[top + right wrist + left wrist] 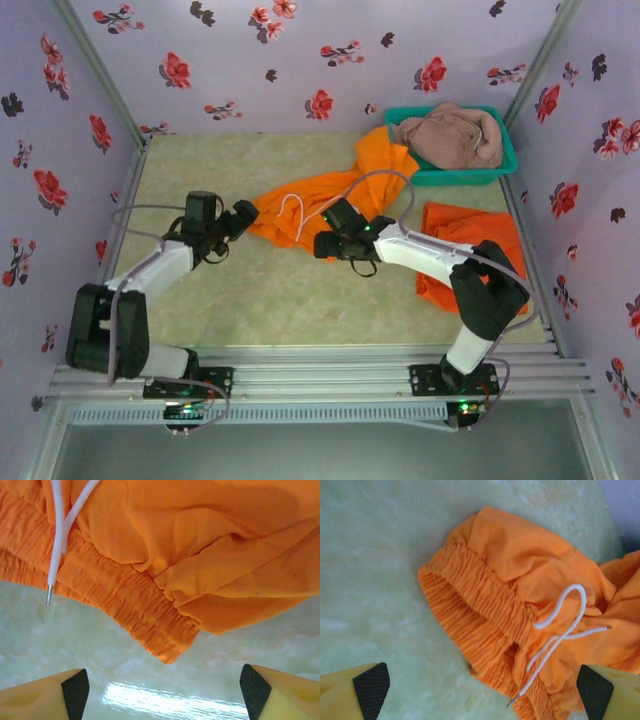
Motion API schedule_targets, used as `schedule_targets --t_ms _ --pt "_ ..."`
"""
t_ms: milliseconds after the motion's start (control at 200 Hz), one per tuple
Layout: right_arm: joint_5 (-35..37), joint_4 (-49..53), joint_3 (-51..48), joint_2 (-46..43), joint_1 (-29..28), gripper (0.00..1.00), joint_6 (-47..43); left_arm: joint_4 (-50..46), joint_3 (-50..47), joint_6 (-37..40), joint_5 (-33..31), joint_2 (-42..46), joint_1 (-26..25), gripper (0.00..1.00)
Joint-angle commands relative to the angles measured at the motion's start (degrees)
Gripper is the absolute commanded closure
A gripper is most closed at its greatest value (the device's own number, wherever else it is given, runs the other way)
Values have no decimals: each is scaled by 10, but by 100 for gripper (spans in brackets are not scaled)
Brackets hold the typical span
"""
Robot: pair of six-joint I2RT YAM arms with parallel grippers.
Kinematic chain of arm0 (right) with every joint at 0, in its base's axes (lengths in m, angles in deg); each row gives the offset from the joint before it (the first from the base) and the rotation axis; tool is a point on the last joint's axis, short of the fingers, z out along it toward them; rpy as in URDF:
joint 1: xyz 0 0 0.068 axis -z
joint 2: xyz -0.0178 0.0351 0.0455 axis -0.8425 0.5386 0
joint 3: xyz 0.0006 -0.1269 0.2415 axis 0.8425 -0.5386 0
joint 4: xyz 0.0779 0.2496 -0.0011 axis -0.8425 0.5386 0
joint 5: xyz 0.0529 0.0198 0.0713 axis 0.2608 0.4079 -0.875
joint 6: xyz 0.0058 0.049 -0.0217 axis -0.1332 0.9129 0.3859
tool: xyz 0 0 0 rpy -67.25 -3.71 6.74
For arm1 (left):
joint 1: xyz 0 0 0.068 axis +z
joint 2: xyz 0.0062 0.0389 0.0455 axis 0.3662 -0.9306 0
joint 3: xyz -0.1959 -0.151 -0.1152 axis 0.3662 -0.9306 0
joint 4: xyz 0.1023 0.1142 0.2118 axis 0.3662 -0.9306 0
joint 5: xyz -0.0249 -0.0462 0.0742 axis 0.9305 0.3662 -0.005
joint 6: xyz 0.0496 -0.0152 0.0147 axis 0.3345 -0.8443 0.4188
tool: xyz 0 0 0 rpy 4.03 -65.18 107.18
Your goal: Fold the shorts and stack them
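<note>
the pale green marbled table [280,300] spreads between flowered walls. the biggest cloth on it is one pair of orange shorts [330,195], lying loose and rumpled in a long diagonal from the front left corner of the teal basket [470,177] down to the middle of the table, with its gathered waistband at the low left end. a second pair of orange shorts [470,225] lies flat at the right, partly under the right arm. the basket sits at the back right and holds the bunched pink-brown shorts [455,135]. the left gripper [482,690] hangs at the waistband end, pads spread wide, gripping nothing. the right gripper [160,687] sits just off the near edge of the same shorts, pads wide apart with bare table between them, holding nothing. a thin white drawstring [565,630] loops over the waistband
</note>
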Motion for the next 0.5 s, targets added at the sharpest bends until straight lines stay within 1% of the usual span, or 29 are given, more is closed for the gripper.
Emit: schedule_targets --t_ms 0,235,495 --pt "-8 -100 -37 -6 0 19 173 2 35 23 39 -42 15 1" --pt "13 -163 -74 1 1 19 282 20 71 27 56 -128 22 1" --pt "26 -167 -70 30 7 21 297 5 118 58 55 -197 23 2"
